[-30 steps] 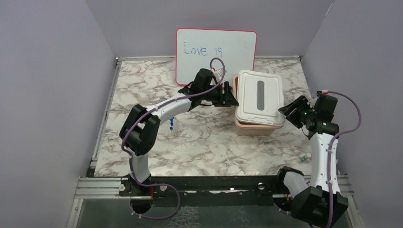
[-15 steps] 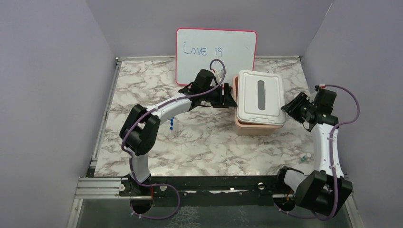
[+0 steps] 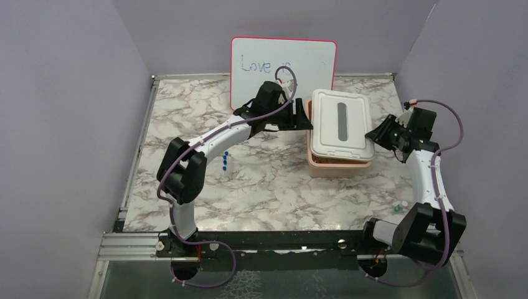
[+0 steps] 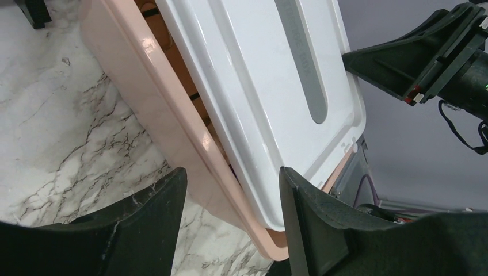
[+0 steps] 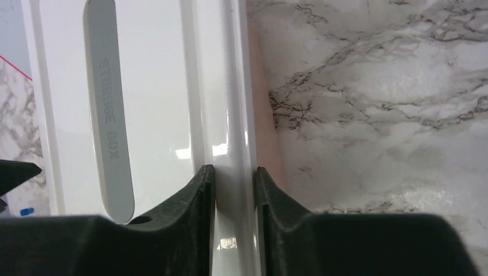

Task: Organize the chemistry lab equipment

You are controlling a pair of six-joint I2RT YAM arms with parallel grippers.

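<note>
The white lid [image 3: 340,124], lengthwise front-to-back, is pinched on its right rim by the right fingers [image 5: 172,230] and straddled on its left by open left fingers [image 4: 144,224].

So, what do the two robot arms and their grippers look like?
The left arm and the right arm both have white links with black joints, and a thin purple cable loops along each. The black left gripper and black right gripper each have two wedge-shaped fingers; the right one shows small red marks near the base of its fingers.
</note>
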